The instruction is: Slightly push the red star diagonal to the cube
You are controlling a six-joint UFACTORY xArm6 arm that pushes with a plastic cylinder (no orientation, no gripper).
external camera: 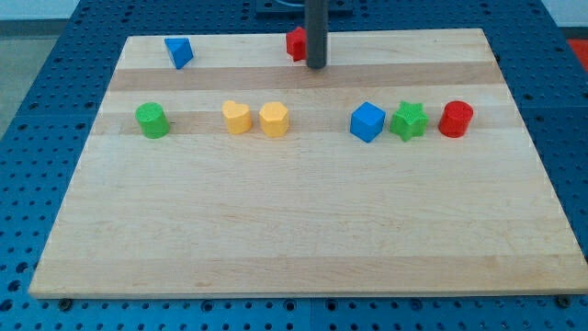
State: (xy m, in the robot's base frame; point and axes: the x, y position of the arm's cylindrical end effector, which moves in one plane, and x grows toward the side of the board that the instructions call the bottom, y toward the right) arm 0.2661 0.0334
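My tip (316, 66) stands at the view's top, touching the right side of the red star (296, 43), which it partly hides; its pointing cannot be told. There are no jaws. The blue cube (367, 121) sits lower right, beside the green star (409, 120).

Green star (409, 120) beside red cylinder (456, 119); yellow heart (236, 118).
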